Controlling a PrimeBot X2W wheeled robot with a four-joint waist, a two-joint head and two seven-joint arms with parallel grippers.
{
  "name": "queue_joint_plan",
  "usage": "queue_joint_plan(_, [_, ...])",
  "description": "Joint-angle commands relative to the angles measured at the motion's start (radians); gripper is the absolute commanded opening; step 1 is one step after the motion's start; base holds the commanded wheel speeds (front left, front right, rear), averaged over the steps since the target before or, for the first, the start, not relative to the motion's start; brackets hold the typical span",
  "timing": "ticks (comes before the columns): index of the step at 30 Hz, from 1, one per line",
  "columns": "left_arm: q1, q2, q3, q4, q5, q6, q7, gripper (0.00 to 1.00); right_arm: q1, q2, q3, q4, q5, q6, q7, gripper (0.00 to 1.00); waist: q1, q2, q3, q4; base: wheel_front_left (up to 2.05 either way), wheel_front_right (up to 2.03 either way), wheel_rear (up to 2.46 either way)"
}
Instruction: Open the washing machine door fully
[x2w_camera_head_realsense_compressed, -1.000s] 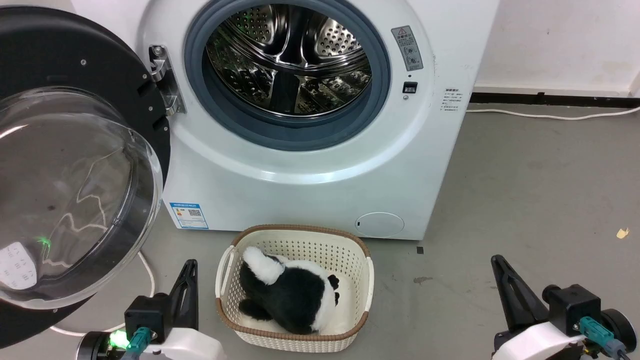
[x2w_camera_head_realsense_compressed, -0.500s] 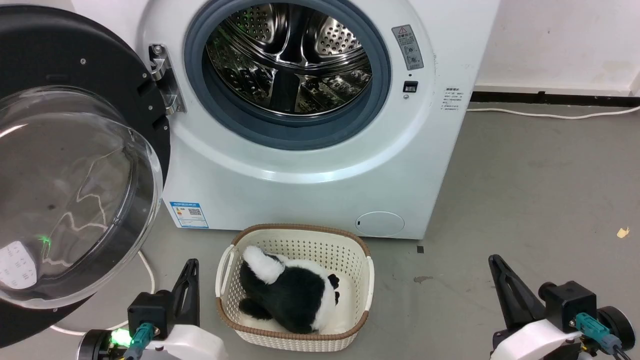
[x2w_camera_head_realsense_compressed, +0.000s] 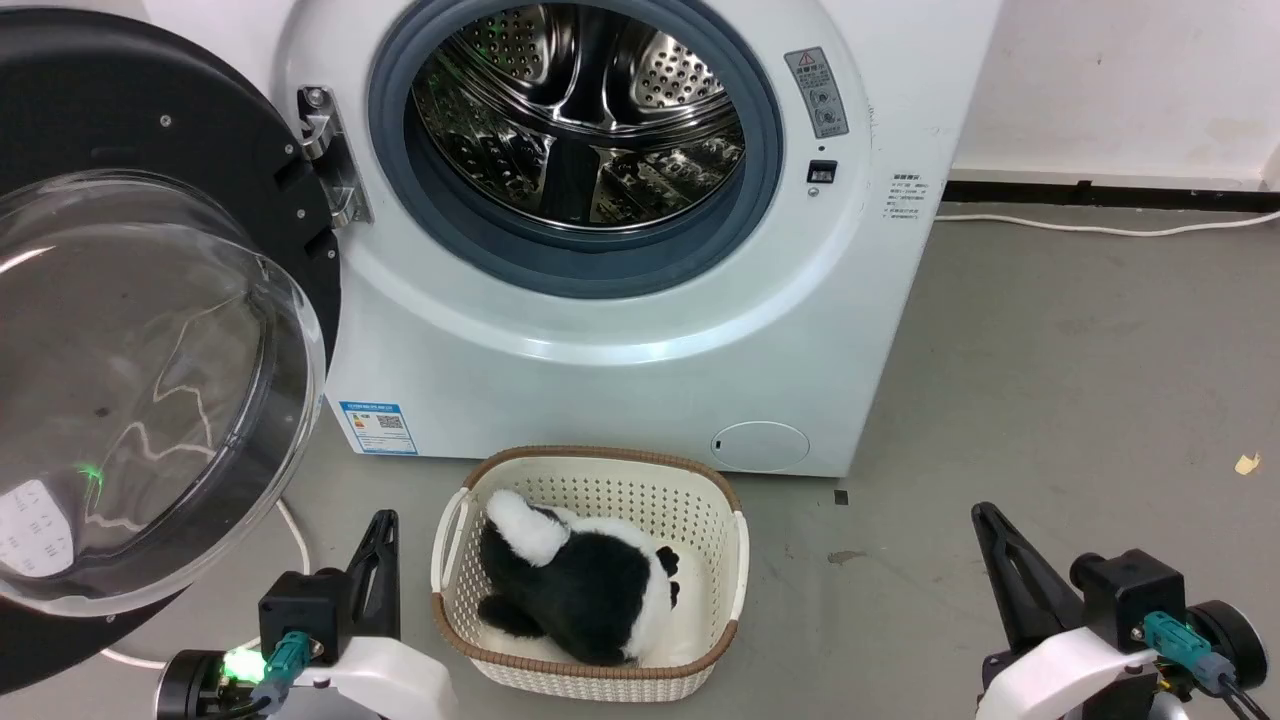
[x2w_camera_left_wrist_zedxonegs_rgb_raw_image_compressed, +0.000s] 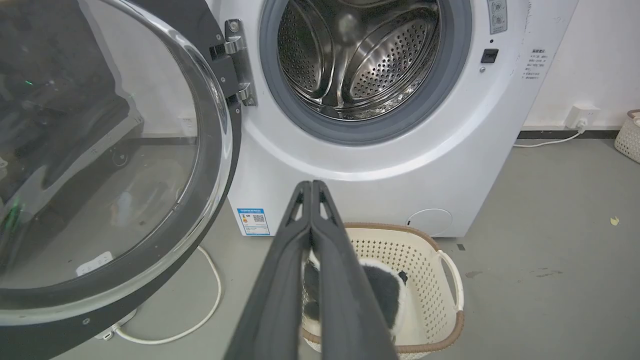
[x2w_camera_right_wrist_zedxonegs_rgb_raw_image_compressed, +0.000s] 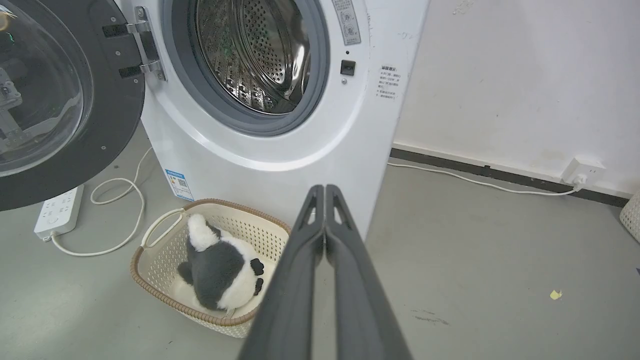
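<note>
Door (x2w_camera_head_realsense_compressed: 150, 330) stands open up-left of the left pincer (x2w_camera_head_realsense_compressed: 382, 522), its far edge cut off. That and the right pincer (x2w_camera_head_realsense_compressed: 987, 515) are pressed together, empty.

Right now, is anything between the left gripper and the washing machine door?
Nothing visible. The shut left gripper sits apart from the washing machine door; just floor and a white cable lie between. The basket lies to its right.

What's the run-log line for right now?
door wide open, untouched | left gripper shut, empty | right gripper shut, empty | toy in basket
</note>
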Motion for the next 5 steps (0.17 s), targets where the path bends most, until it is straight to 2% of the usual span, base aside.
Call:
queue_joint_plan(1, [-0.019,-0.002,0.005,-0.004,0.01,-0.004,0.006,0.0,-0.012,0.001,0.0,-0.006,-0.008,0.001,0.005,0.0,0.0,0.0,0.0,0.0,0.0,0.0,0.0])
queue_joint_plan(5, [-0.019,-0.002,0.005,-0.004,0.01,-0.004,0.006,0.0,-0.012,0.001,0.0,-0.006,-0.008,0.001,0.005,0.0,0.0,0.0,0.0,0.0,0.0,0.0,0.0])
